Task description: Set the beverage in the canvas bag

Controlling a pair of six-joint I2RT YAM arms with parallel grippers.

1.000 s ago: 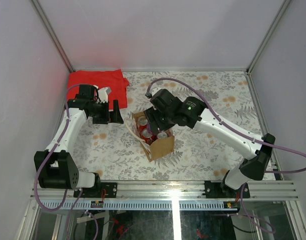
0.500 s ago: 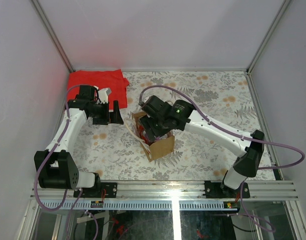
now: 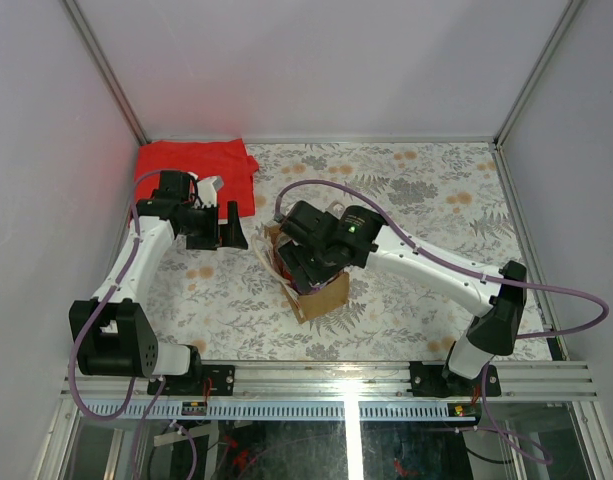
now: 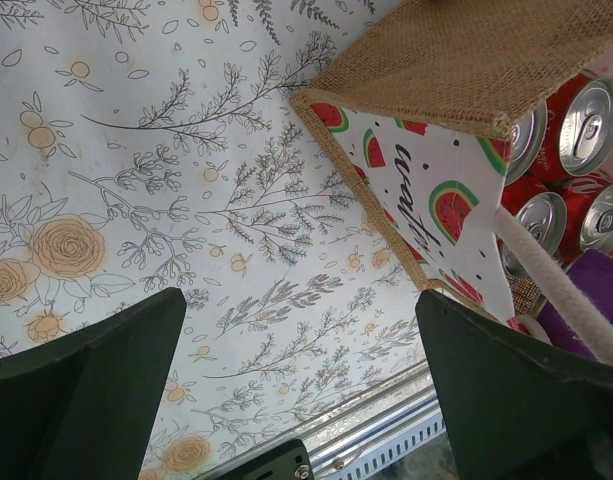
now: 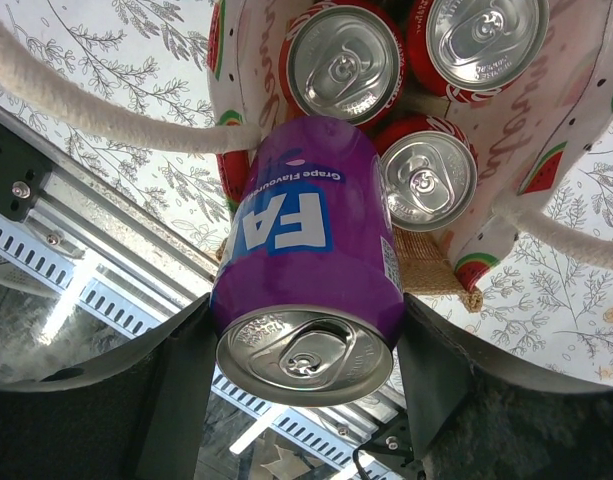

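Canvas bag (image 3: 326, 295) upright on desk (image 3: 436, 200), mouth open; inside I count four red cans (image 5: 343, 62), tops up. One purple can (image 5: 311, 270) gripped by my right end effector (image 5: 306, 375), over bag mouth between two cream handles (image 5: 86, 90), far end close above red cans, contact unclear. Left end effector (image 3: 231, 225) spread wide, empty, just left of bag. Top view hides purple can under right arm; right wrist view shows it. Both wrist views show watermelon lining (image 4: 426, 190). One red cloth (image 3: 196, 165) behind-left of bag
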